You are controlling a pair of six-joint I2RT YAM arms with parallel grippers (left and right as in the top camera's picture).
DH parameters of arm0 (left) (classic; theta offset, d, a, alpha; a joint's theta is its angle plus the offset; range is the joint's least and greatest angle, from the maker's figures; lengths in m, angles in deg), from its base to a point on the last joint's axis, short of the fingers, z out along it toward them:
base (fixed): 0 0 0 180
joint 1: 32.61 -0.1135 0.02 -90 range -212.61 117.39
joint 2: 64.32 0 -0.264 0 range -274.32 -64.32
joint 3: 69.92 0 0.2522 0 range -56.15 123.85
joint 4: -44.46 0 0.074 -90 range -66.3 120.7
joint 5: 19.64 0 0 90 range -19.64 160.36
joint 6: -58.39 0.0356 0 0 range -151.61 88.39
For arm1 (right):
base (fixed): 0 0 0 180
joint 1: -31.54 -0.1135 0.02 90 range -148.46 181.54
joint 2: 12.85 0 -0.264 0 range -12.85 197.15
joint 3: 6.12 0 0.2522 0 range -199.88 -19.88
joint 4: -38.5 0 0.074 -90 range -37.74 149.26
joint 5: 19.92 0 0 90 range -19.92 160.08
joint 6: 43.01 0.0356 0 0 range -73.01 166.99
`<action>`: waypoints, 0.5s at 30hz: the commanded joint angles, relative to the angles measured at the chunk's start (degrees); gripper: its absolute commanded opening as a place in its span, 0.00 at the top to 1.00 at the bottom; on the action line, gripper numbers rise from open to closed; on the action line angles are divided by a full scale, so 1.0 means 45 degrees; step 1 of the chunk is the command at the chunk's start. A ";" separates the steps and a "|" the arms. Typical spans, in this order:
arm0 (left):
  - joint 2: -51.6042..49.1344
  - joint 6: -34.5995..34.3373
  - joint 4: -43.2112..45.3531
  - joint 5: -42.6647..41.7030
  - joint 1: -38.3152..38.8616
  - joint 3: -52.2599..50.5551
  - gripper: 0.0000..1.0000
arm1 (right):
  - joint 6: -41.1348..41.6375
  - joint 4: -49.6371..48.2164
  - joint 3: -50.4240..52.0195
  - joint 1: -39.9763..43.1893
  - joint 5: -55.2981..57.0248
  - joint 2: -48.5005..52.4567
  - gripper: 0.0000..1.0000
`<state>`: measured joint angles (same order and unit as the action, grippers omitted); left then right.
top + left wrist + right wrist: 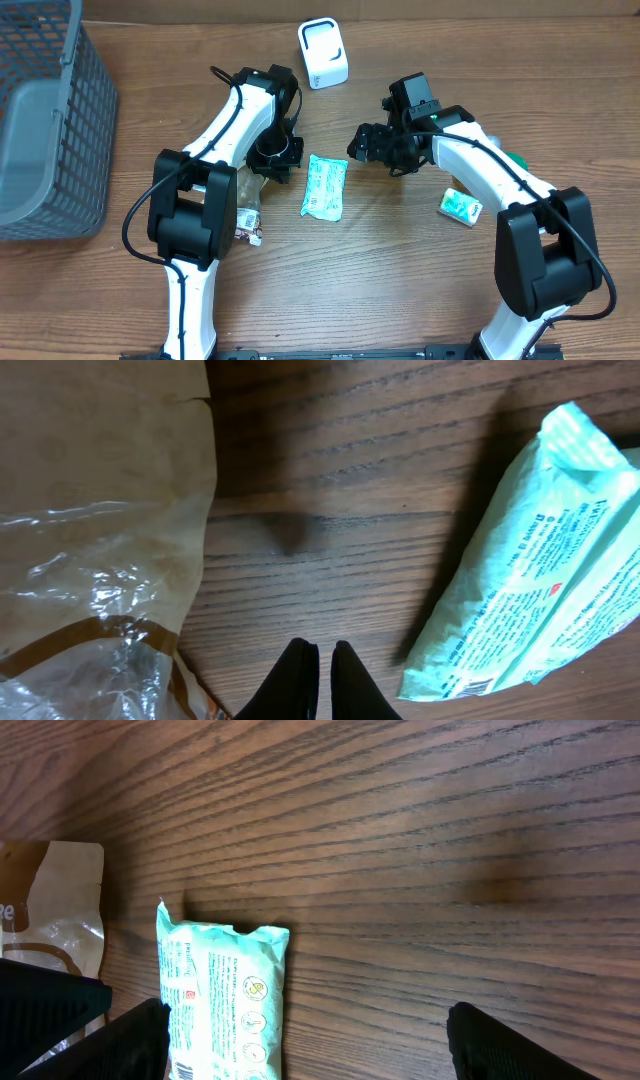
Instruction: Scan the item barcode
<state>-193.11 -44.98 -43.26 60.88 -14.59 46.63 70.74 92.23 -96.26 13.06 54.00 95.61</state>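
A robotics lab bench staged as a shop checkout is suggested: a wood-grain table (400, 300) is shared by a left arm (225, 130) and a right arm (490, 165), and a white barcode scanner (323, 53), a grey mesh basket (90, 90) and a mint-green packet (325, 187) are laid out.

Table (400, 300): wood.
Mint packet (324, 187): centre.
White scanner (323, 53): behind packet.
Brown bag (249, 203), grey basket (45, 120): packet's left.
Green box (460, 207): packet's right.

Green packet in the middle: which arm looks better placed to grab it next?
Probably the right arm: the right tool is open, with the green packet just ahead of it. The left tool is shut, the packet off to its side.
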 commanded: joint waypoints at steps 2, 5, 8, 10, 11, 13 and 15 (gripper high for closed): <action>0.0427 -0.0185 0.0049 0.0248 -0.0010 0.0267 0.86 | -0.0112 -0.0044 0.0068 -0.0044 0.0126 -0.0228 0.14; 0.0427 -0.0180 0.0044 0.0248 0.0010 0.0262 0.80 | -0.0112 -0.0005 0.0068 -0.0044 0.0126 -0.0228 0.14; 0.0427 -0.0180 0.0068 0.0248 0.0010 0.0267 0.79 | -0.0112 -0.0005 0.0068 -0.0044 0.0126 -0.0228 0.14; 0.0427 -0.0180 0.0078 0.0248 0.0005 0.0267 0.78 | -0.0112 0.0005 0.0068 -0.0044 0.0126 -0.0228 0.14; 0.0427 -0.0180 0.0053 0.0253 0.0000 0.0262 0.78 | -0.0112 0.0005 0.0097 -0.0044 0.0126 -0.0228 0.14; 0.0427 -0.0180 0.0029 0.0253 0.0000 0.0262 0.78 | -0.0107 -0.0015 0.0170 -0.0044 0.0126 -0.0228 0.14; 0.0427 -0.0175 0.0010 0.0248 0.0000 0.0267 0.78 | -0.0112 -0.0121 0.0311 -0.0044 0.0126 -0.0228 0.14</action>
<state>-193.11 -45.18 -43.06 61.25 -14.59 46.65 70.74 92.21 -96.13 13.06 54.00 95.61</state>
